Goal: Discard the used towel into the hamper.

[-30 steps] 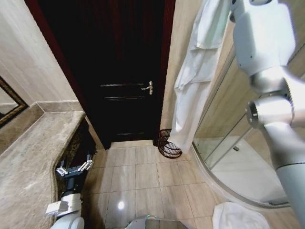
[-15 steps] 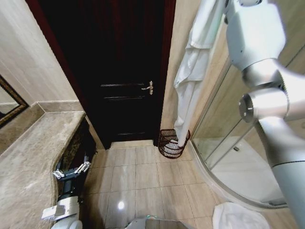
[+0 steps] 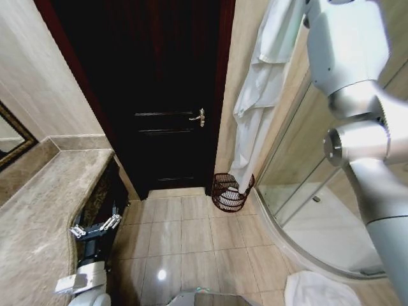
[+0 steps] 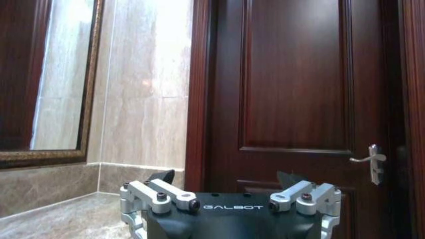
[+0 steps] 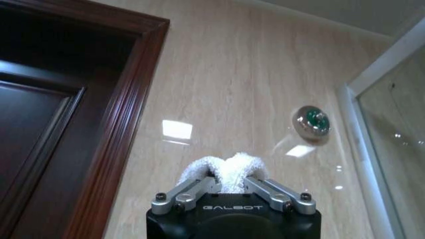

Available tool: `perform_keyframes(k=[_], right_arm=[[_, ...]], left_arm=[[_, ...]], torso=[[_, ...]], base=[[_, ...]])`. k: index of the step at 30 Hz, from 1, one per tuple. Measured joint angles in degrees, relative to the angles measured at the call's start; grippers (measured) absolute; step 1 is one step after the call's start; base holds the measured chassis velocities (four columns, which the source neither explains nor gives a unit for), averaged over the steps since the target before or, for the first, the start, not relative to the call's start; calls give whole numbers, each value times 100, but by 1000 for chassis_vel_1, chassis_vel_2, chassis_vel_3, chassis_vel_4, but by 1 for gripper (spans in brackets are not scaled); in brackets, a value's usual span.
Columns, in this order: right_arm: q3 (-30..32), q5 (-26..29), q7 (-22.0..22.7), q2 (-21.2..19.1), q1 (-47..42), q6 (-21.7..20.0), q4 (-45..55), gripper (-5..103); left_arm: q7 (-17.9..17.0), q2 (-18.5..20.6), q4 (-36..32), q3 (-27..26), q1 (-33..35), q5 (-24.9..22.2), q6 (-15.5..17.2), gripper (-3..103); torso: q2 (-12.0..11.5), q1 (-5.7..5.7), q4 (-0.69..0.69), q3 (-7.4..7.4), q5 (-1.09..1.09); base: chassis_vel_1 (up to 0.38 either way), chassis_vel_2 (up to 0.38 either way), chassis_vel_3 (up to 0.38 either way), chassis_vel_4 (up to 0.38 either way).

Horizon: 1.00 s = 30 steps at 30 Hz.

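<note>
Towel lifted and held high, not yet in the hamper.

The right pincer is clamped on a bunch of the white towel, which hangs long down the far right wall, its lower end at the rim of the hamper on the floor by the dark door. The release is left to do. The left pincer waits low beside the worktop, jaws spread and empty.

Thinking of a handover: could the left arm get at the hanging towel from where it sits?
Probably not. The left hand is low beside the counter, open, while the towel hangs across the room near the hamper.
</note>
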Motion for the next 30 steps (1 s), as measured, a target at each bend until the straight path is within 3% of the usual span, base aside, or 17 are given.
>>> perform_keyframes(k=[10,18,30], right_arm=[[4,23,110,-29,-97,-122,254,4],[-90,23,598,-489,-589,-734,1517,4],[-11,-23,470,-363,-423,-676,1008,4]], left_arm=[[0,18,-40,-123,92,-44,-71,100],[-1,10,42,-122,93,-50,-126,100],[12,24,56,-123,66,-49,-130,100]], torso=[[-1,5,3,2,-3],[-1,0,-1,0,1],[-1,2,2,1,-1]], base=[[-91,112,101,-96],[-13,19,16,-20],[0,0,0,0]])
